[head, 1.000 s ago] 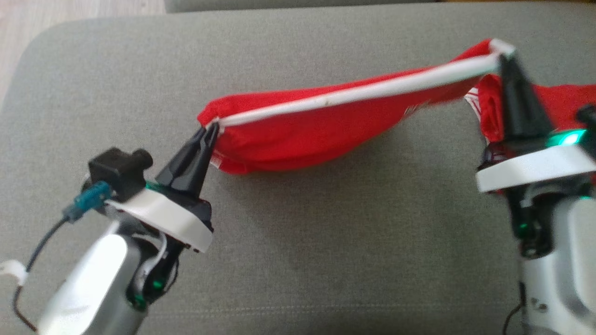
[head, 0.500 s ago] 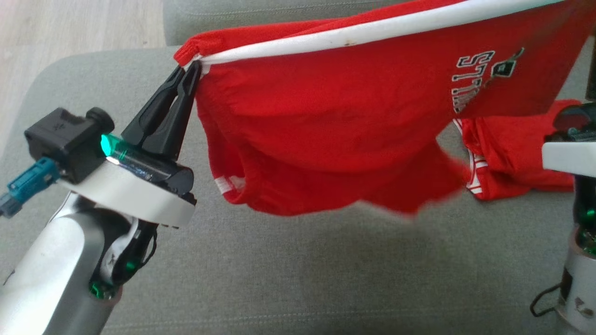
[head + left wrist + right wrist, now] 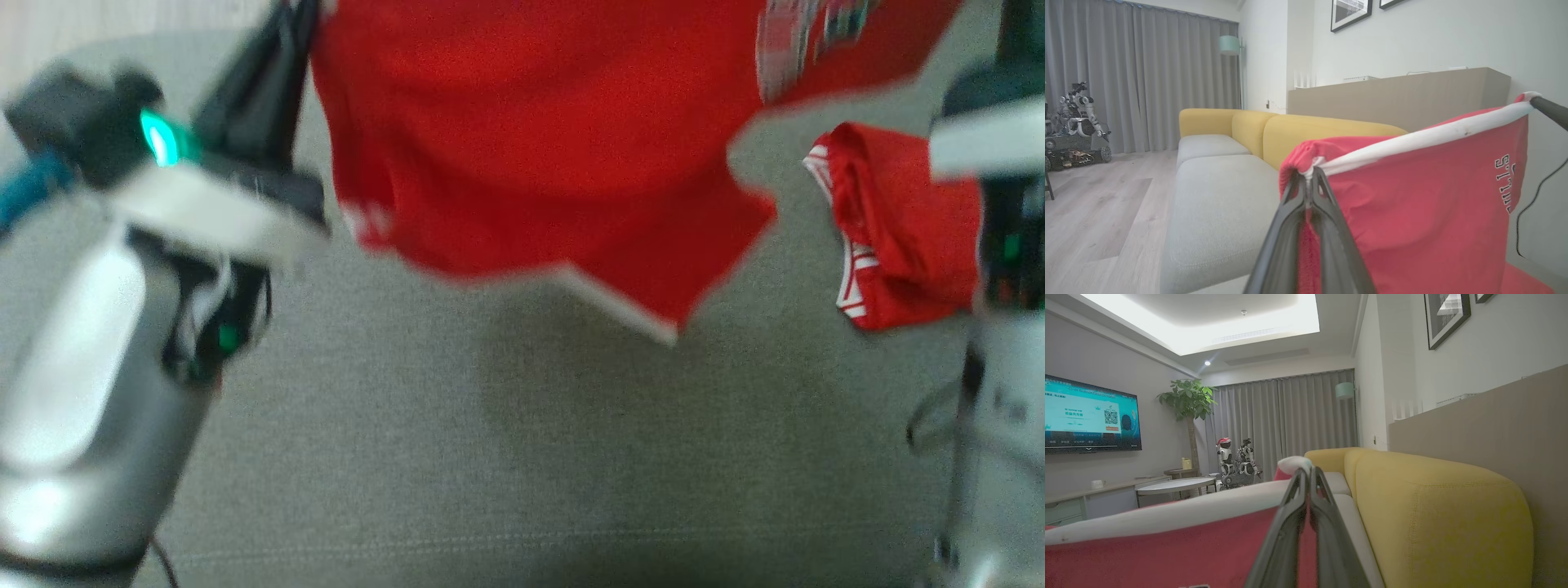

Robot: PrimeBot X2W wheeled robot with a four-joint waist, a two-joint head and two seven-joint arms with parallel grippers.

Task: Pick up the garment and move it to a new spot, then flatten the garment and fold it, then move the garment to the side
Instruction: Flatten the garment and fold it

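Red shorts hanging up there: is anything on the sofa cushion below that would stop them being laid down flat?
Nothing visible lies on the grey cushion directly under the red shorts. A crumpled second red garment sits on it off to the right and could crowd the spread.

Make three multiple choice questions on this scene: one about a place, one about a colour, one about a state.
1. Where is the crumpled red cloth? A on the floor; B on the grey cushion; C on a shelf.
2. The band topping the hanging garment is: A white; B black; C yellow.
3. The left claw is: A open; B flat on the cushion; C shut on the band.
Answers: 1 B, it rests on the cushion; 2 A, a white strip runs along its top edge; 3 C, it pinches the band's end.
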